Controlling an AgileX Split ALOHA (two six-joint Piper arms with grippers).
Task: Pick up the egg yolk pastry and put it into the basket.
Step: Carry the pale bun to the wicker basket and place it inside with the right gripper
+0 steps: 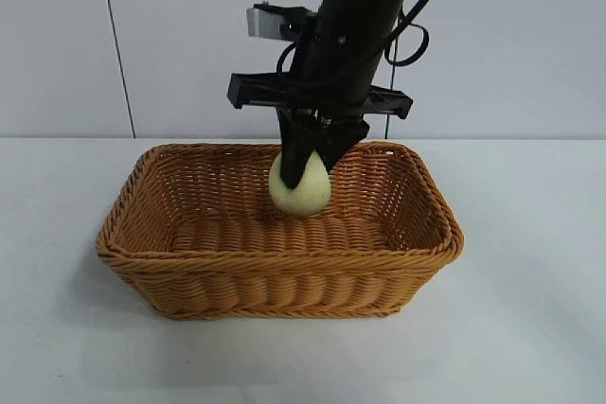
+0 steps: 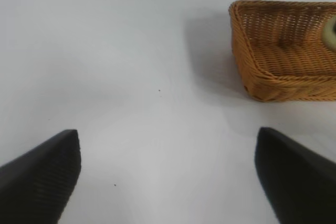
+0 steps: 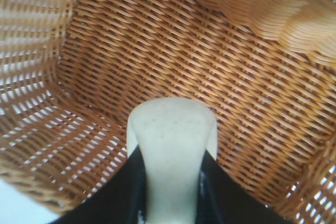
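Observation:
The egg yolk pastry [image 1: 301, 191], a pale yellow-cream lump, hangs inside the basket [image 1: 189, 276], well above its woven floor, over the middle. My right gripper [image 1: 313, 153] reaches down from above and is shut on the pastry, squeezing it between two black fingers. From the right wrist the pastry [image 3: 171, 150] bulges out past the right gripper [image 3: 170, 179], with the basket floor [image 3: 210, 61] well beneath. My left gripper [image 2: 168, 174] is open over bare table, well to the side of the basket [image 2: 273, 77], with nothing between its fingers. It is out of the exterior view.
The golden-tan wicker basket stands on a white table [image 1: 530, 328] in front of a white panelled wall [image 1: 57, 44]. The basket's sloping walls surround the right gripper on all sides. Bare tabletop [image 2: 105, 66] lies around the left gripper.

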